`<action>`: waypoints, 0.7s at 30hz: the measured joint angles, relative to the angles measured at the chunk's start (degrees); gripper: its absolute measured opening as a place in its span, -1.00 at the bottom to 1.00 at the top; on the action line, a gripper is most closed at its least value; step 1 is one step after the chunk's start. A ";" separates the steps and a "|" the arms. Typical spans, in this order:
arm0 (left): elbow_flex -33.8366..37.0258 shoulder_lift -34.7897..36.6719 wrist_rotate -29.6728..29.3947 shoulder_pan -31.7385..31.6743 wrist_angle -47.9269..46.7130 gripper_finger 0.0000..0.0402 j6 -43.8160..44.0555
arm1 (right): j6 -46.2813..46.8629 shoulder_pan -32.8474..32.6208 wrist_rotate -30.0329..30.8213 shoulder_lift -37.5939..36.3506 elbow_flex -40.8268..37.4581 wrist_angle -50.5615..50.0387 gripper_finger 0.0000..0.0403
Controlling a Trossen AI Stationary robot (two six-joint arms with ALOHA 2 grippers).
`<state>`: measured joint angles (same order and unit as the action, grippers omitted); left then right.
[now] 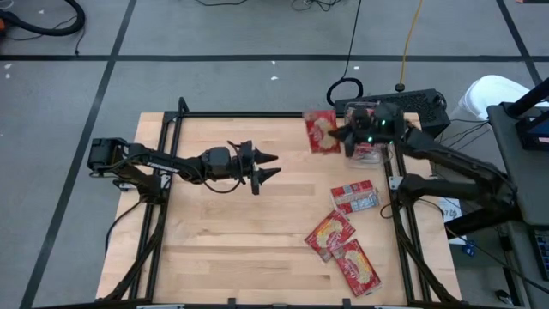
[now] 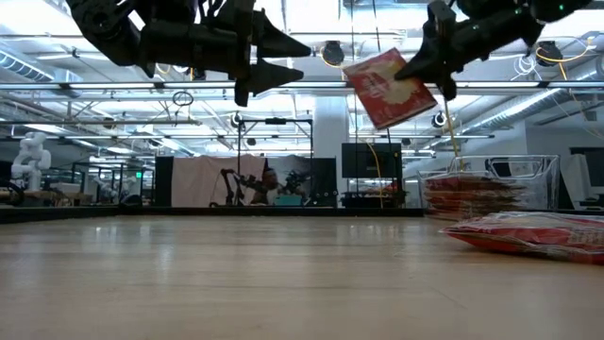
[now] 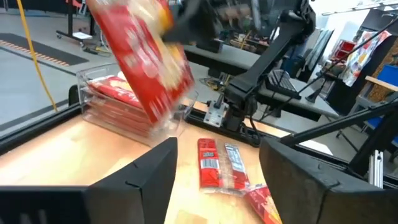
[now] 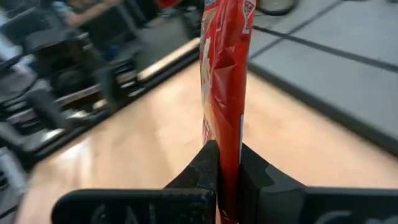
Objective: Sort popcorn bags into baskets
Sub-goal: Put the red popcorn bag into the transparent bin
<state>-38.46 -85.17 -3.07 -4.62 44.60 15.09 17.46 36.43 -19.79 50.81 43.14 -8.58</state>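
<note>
Holding one popcorn bag by its edge only, the right gripper has it pinched tight, hanging in the air just beside the clear basket. Risk: thin edge grip could let it swing or slip and miss the basket. Left gripper spread wide, empty, well away from the basket over mid-table.

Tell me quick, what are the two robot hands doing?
Left hand: open, holding nothing, up over the table.
Right hand: shut on a red popcorn bag, up in the air.
</note>
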 joint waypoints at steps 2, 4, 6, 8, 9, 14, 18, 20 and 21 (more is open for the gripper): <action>0.00 0.00 0.00 0.52 -0.27 0.10 0.00 | -2.20 3.76 0.00 0.04 3.50 -5.36 -0.94; 0.00 0.00 0.03 1.31 -0.49 0.06 -0.33 | -3.26 7.90 0.04 0.61 6.39 -9.25 -0.94; 0.00 0.00 0.08 2.17 -1.10 0.03 -1.02 | -3.50 12.04 -0.04 1.47 8.38 -12.48 -0.94; 0.00 0.00 0.17 3.05 -1.28 0.01 -1.62 | -4.23 16.08 -1.26 2.45 9.51 -15.58 -0.94; 0.00 0.00 0.17 3.44 -1.22 0.00 -1.82 | -4.71 17.90 -2.00 2.89 9.87 -16.80 -0.94; 0.00 0.00 0.17 4.89 -1.42 0.01 -2.56 | -5.34 25.92 -3.04 5.07 9.89 -22.48 -0.94; 0.00 0.00 0.17 5.88 -2.47 0.01 -2.62 | -6.95 30.69 -6.00 6.15 9.89 -27.82 -0.94; 0.00 0.00 0.15 6.36 -3.32 0.00 -2.62 | -7.81 32.11 -6.02 6.21 9.89 -29.81 -0.94; 0.00 0.00 0.09 6.66 -3.84 -0.01 -2.58 | -8.25 32.74 -5.95 6.21 9.89 -30.32 -0.94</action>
<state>-38.46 -85.17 -2.98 2.04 40.76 12.51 9.21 69.17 -25.74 57.01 53.04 -38.90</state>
